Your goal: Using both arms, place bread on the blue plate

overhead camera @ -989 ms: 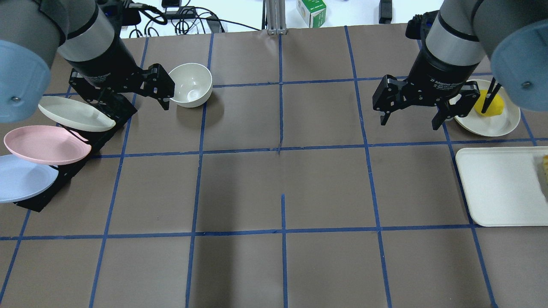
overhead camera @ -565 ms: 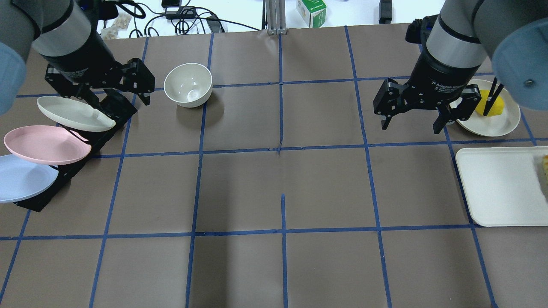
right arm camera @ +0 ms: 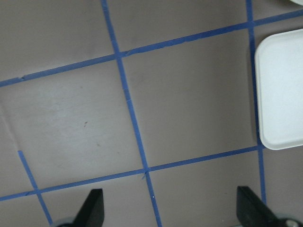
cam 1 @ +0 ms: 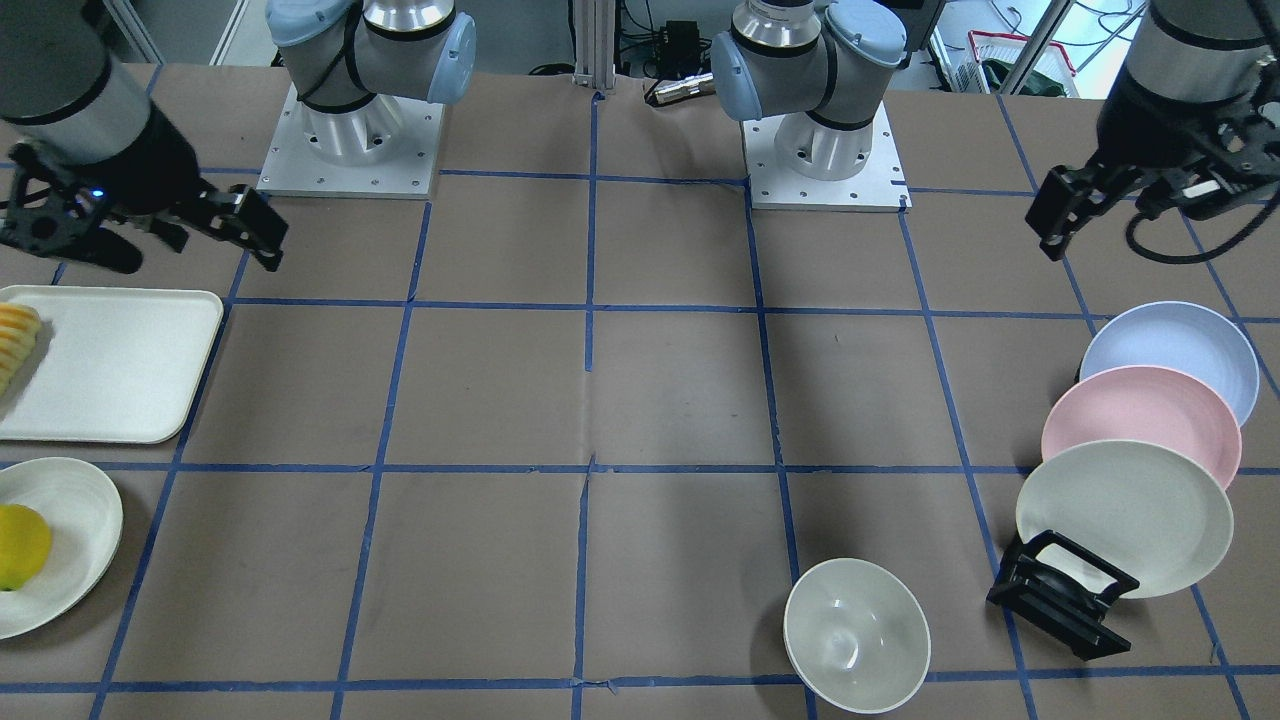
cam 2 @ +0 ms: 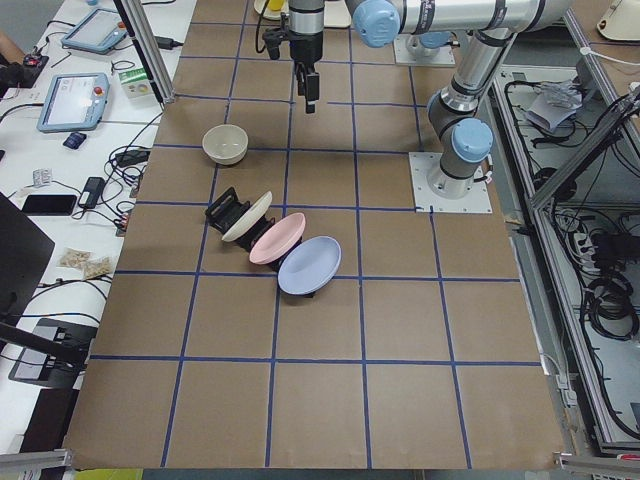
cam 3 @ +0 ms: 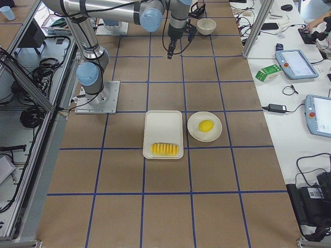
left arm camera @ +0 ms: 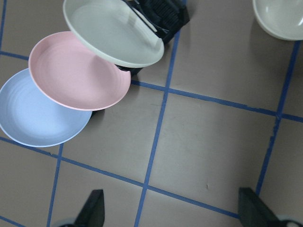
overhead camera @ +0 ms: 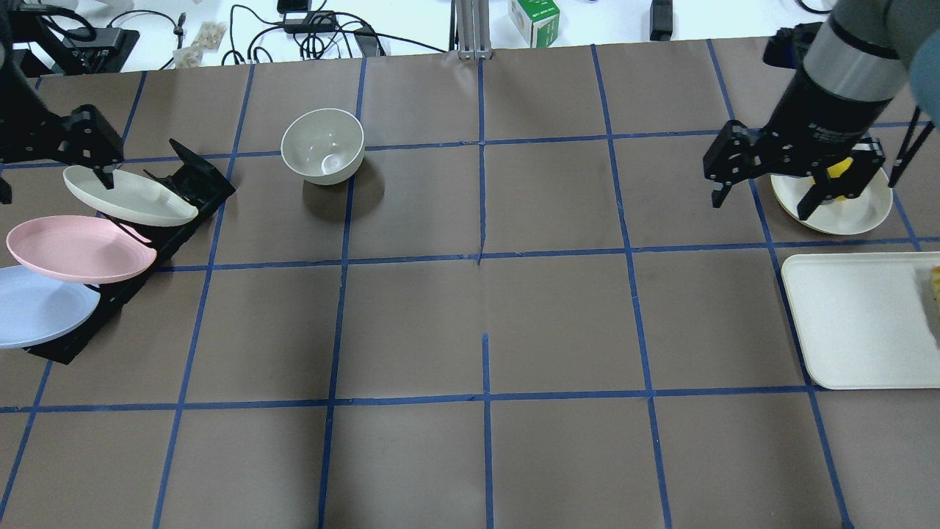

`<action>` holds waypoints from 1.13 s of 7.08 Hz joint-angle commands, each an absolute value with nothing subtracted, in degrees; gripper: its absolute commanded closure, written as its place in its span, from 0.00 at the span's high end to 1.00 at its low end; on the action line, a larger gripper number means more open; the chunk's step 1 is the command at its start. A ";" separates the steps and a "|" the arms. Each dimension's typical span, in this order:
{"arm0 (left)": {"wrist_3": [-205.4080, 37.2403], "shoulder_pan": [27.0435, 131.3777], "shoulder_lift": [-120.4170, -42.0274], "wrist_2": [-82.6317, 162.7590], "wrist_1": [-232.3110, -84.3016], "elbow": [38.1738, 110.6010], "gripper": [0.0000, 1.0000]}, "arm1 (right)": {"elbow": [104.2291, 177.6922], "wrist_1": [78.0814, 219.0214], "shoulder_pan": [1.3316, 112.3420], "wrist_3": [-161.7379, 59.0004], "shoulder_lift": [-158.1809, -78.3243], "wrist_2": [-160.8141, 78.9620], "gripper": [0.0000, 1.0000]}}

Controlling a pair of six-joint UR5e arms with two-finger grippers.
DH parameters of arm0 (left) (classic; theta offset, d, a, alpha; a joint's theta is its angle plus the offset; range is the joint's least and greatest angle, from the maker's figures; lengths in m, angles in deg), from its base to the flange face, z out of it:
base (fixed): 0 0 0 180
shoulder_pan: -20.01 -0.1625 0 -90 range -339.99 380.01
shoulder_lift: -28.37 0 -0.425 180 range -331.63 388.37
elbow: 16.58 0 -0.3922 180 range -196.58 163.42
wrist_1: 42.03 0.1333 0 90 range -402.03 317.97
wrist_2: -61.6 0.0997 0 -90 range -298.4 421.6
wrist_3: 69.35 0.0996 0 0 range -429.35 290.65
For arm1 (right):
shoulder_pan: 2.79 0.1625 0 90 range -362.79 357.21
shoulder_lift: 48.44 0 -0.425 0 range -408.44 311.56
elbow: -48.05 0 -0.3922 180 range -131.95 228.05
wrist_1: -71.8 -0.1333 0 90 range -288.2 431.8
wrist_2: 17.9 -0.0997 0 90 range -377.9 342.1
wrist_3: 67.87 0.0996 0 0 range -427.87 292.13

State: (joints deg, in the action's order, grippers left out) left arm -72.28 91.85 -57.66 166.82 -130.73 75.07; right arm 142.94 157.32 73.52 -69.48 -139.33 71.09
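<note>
Both grippers have swung outward since a second ago. At the left, the left gripper [left arm camera: 173, 210] hovers near the cream plate [overhead camera: 125, 195] at the far end of the black rack [overhead camera: 187, 184], jaws spread wide and empty. The blue plate [overhead camera: 37, 308] leans in the rack's slot nearest the robot, beside the pink plate [overhead camera: 77, 246]. A white bowl [overhead camera: 323, 145] stands further right. The right gripper [overhead camera: 764, 202], likewise spread and empty, hangs by the small plate [overhead camera: 852, 213]. The bread [cam 3: 164, 149] lies at the outer end of the tray [overhead camera: 852, 323].

Brown table [overhead camera: 411, 330], blue tape grid [overhead camera: 482, 103], cluttered white bench [cam 3: 289, 139]
</note>
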 commanded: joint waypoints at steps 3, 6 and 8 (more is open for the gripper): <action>-73.22 71.13 -63.62 172.31 -129.05 75.44 1.00 | 144.63 161.16 54.38 -88.59 -136.61 76.93 1.00; -65.40 61.68 -71.88 171.81 -116.00 76.75 1.00 | 152.79 178.10 44.17 -102.56 -133.26 77.11 1.00; -65.75 59.93 -76.90 171.55 -108.48 79.12 1.00 | 156.15 186.99 40.20 -107.05 -129.68 79.02 1.00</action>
